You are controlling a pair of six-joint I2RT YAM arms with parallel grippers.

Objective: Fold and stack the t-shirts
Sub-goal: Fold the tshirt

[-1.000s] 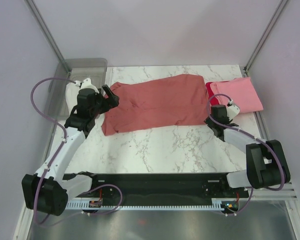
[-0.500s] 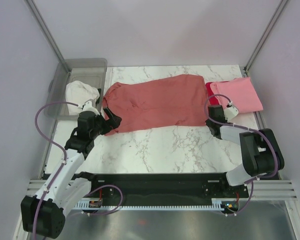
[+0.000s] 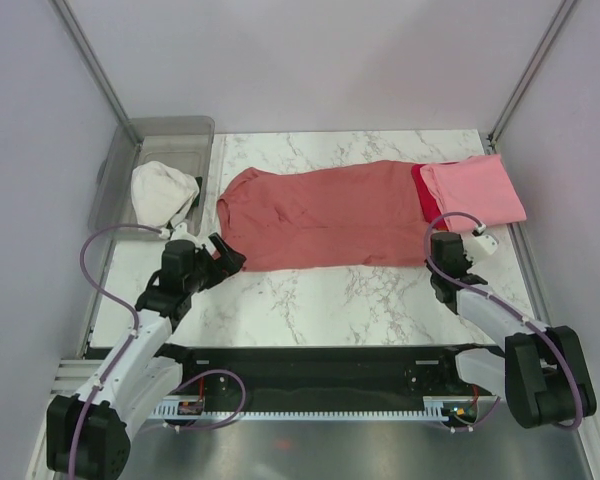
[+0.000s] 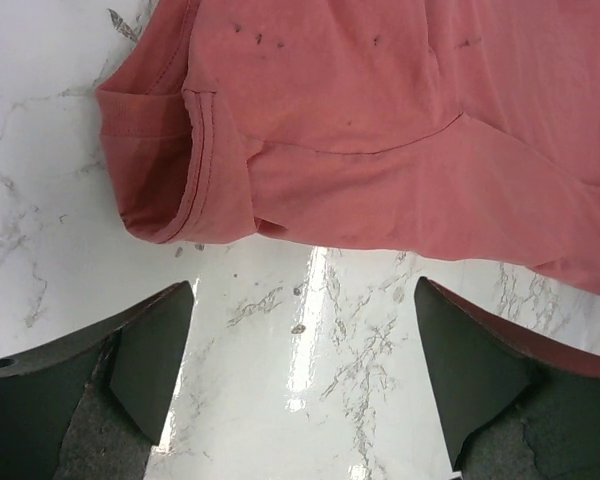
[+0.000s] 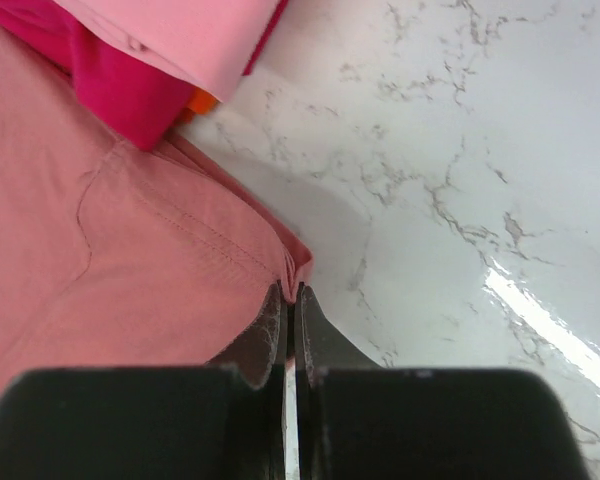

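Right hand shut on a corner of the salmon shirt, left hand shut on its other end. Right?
Not the left. The right hand is shut on a corner of the salmon shirt, but the left hand is open, jaws spread over bare tabletop just short of the shirt's other end. The left wrist view shows it.

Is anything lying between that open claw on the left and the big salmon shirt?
Nothing visible. The left arm's open jaws sit just short of the salmon shirt's near edge, with only marble tabletop between them.
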